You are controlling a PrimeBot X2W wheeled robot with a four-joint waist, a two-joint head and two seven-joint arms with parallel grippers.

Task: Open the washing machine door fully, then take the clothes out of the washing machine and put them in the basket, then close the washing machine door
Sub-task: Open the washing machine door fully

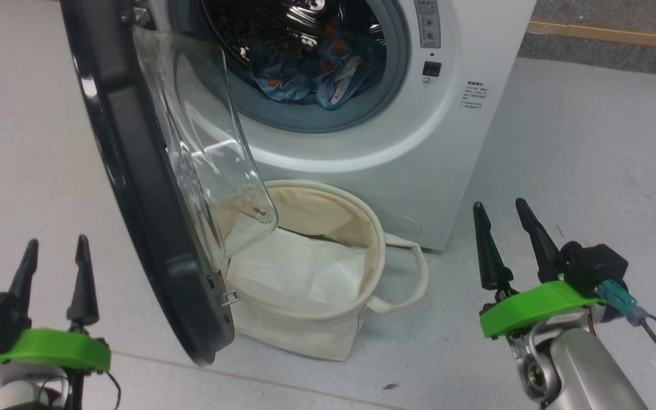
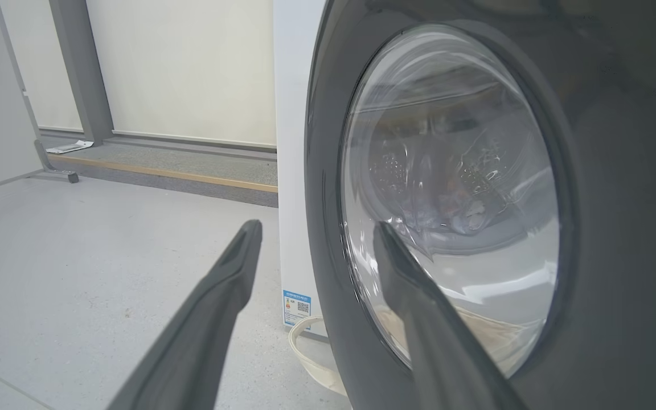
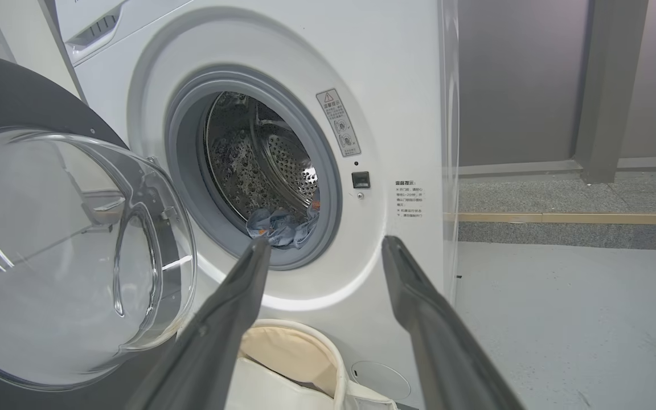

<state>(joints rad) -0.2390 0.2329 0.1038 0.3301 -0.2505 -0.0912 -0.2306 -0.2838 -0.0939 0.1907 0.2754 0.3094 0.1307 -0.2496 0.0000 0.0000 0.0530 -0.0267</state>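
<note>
Washing machine door (image 1: 128,171) open, its glass bowl hanging over the basket (image 1: 305,336), which sits on the floor against the washing machine (image 1: 408,159) front. Clothes (image 1: 305,74) bunched low in the drum mouth. Folded white sheet (image 1: 299,267) in basket. Left gripper (image 1: 57,240) and right gripper (image 1: 499,203) both spread wide, empty, touching nothing.

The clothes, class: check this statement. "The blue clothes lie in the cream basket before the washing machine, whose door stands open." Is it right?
No. The clothes lie inside the drum of the washing machine, not in the basket, which holds a white folded sheet; the head view shows this. The washing machine door does stand open.
</note>
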